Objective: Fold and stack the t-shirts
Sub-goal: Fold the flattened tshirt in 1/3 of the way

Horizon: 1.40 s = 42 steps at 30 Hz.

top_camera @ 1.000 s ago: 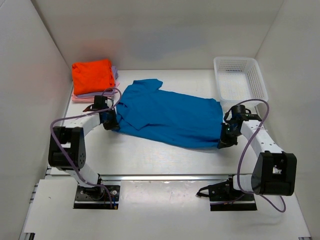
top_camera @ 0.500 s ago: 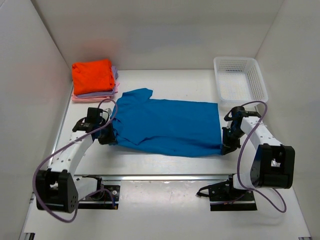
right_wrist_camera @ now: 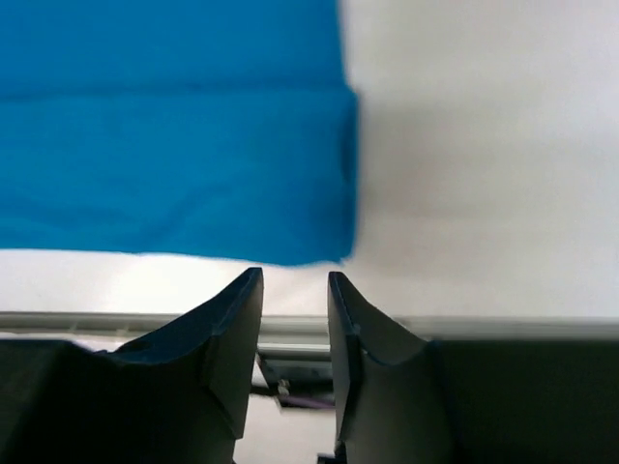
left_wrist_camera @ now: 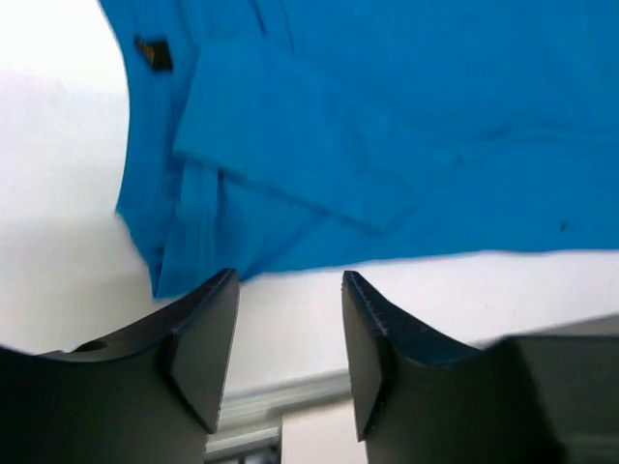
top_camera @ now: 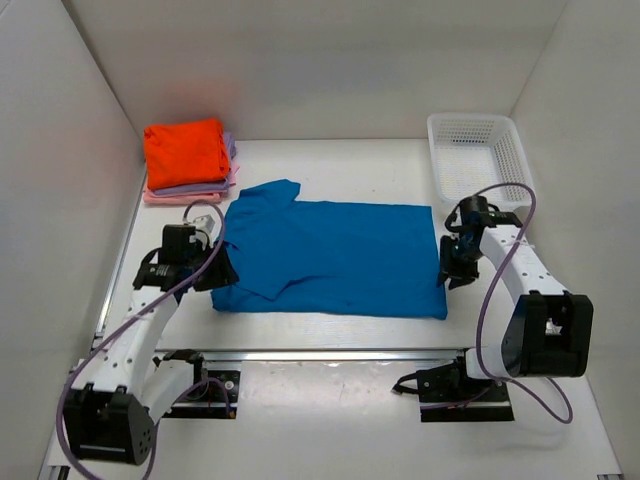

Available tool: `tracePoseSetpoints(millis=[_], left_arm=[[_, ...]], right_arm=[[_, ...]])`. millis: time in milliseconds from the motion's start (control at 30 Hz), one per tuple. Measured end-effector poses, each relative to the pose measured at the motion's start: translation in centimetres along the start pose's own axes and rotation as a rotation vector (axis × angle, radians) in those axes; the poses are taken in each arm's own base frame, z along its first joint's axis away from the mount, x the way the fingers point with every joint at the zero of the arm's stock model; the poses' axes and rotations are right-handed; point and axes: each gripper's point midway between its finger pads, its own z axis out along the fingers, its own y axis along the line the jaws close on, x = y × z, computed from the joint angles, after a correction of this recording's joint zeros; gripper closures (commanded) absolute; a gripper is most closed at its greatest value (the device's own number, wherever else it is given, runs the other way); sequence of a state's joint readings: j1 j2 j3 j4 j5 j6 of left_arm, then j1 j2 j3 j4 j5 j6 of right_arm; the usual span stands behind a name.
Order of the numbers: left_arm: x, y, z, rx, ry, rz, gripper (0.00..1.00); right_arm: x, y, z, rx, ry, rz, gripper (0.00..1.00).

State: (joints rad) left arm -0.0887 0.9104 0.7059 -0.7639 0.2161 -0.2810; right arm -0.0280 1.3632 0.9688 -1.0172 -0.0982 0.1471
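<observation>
The bright blue t-shirt (top_camera: 335,258) lies flat across the middle of the table, doubled over lengthwise, one sleeve pointing to the back left. My left gripper (top_camera: 217,274) stands open just off its left end, nothing between the fingers. In the left wrist view the gripper (left_wrist_camera: 287,282) hovers near the shirt's (left_wrist_camera: 387,126) sleeve and hem edge. My right gripper (top_camera: 452,274) is open at the shirt's right end, apart from the cloth. The right wrist view shows the gripper (right_wrist_camera: 294,278) empty just short of the shirt's corner (right_wrist_camera: 174,155). Folded orange (top_camera: 184,150), lavender (top_camera: 200,186) and pink (top_camera: 160,197) t-shirts are stacked at the back left.
A white mesh basket (top_camera: 478,155) stands at the back right, behind my right arm. White walls close in the table on three sides. The metal rail (top_camera: 320,352) runs along the near edge just below the blue shirt.
Both grippers drew the blue shirt toward the near edge, straightening it, then opened and let go of its ends. The shirt now lies flat, its left end still uneven.
</observation>
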Motion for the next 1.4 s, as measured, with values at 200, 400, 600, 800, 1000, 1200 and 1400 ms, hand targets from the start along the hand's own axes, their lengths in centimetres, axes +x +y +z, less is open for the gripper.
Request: tracePoseSetpoints(millis=[200, 400, 600, 800, 1000, 1200, 1400], left_arm=[[-2.4, -0.6, 5.3, 0.012, 0.024, -0.027, 0.51], [-3.8, -0.2, 11.3, -0.021, 0.096, -0.067, 0.53], [-2.7, 0.2, 12.9, -0.054, 0.132, -0.051, 0.52], [0.6, 1.4, 11.2, -0.052, 0.120, -0.065, 0.52], [3.6, 2.2, 8.5, -0.057, 0.101, -0.079, 0.53], [2.8, 2.6, 7.2, -0.068, 0.060, -0.102, 0.45], [-2.6, 1.5, 6.3, -0.050, -0.024, -0.100, 0.35]], right_arm=[[-4.7, 5.8, 1.5, -0.108, -0.122, -0.085, 0.78], [-7.3, 9.3, 5.0, -0.197, -0.182, -0.060, 0.78], [-7.4, 9.3, 8.5, -0.203, -0.154, -0.018, 0.77], [-6.6, 9.5, 8.4, -0.246, -0.194, -0.008, 0.76], [-3.3, 9.8, 8.1, -0.298, -0.200, -0.007, 0.75], [-1.1, 9.4, 7.5, -0.313, -0.177, 0.009, 0.71], [-2.0, 9.3, 6.4, -0.291, -0.206, -0.024, 0.53]])
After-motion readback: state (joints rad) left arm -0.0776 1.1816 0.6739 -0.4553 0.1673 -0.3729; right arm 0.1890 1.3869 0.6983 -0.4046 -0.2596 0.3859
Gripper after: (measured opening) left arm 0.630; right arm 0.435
